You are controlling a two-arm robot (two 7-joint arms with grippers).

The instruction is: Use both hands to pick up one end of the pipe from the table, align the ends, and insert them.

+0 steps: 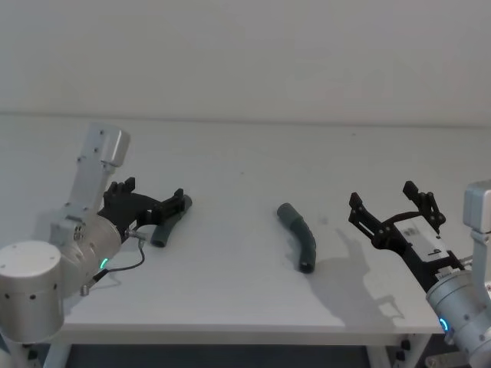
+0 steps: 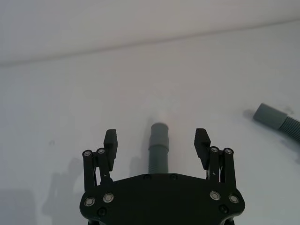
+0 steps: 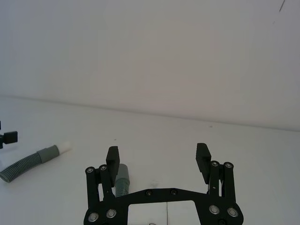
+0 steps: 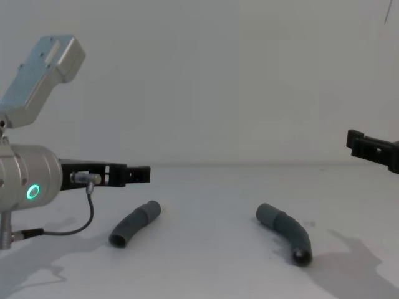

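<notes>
Head view: the left tool (image 1: 157, 193), released, hangs over the left pipe piece (image 1: 170, 222) on the desk (image 1: 230, 291). The right tool (image 1: 382, 195), also spread, hovers apart from the right pipe piece (image 1: 299, 238).

Left wrist view: the collar (image 2: 159, 129) sits between the fingers (image 2: 110, 140), seemingly untouched.

Chest view: the pieces lie well apart.

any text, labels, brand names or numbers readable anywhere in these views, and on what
None: there is no readable text.
The left gripper, right gripper, left pipe piece, right pipe piece and table carry no writing, brand or number.
The white plate on the right gripper's base looks blank.
</notes>
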